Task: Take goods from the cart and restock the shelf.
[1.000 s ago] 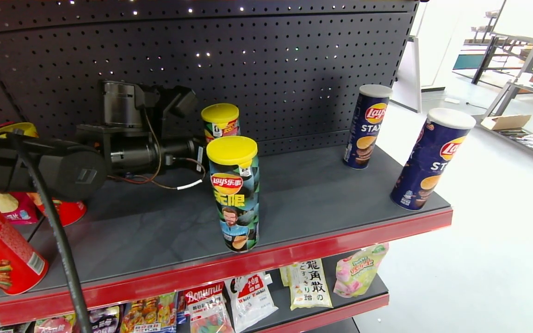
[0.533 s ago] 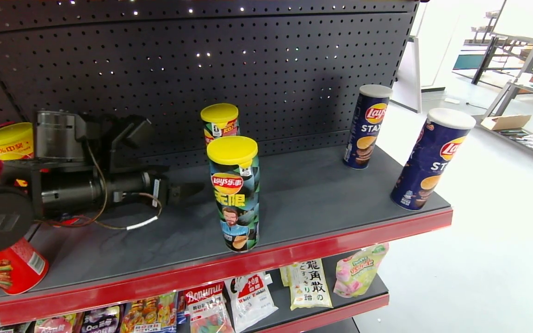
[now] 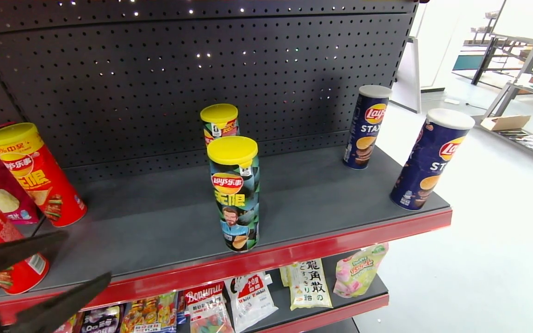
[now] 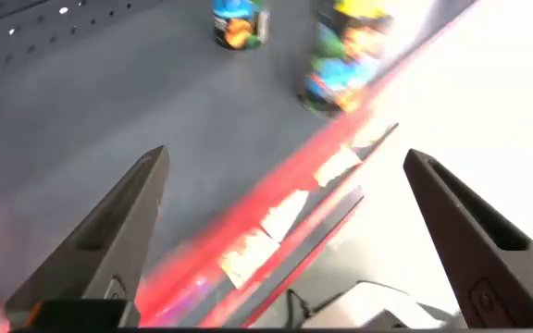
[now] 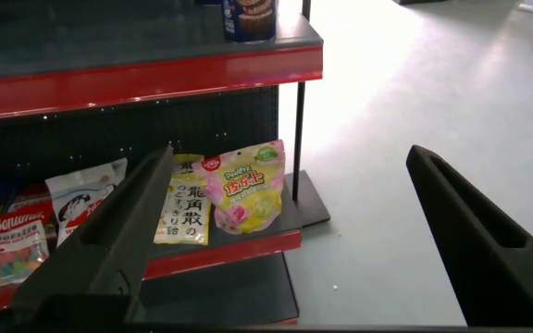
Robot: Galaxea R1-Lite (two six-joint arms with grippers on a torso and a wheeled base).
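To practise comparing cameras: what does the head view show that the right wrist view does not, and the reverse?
Head view's own: red cardboard crisp can with yellow lid, left gripper with jaws apart. Right wrist view's own: right gripper with jaws apart, thin black upright post. Shared: dark blue crisp can at the shelf's corner, pink-and-green plastic sweet bag, red shelf edge.

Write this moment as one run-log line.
left gripper: open, empty, at shelf edge | right gripper: open, empty | front yellow-lidded can: upright on shelf
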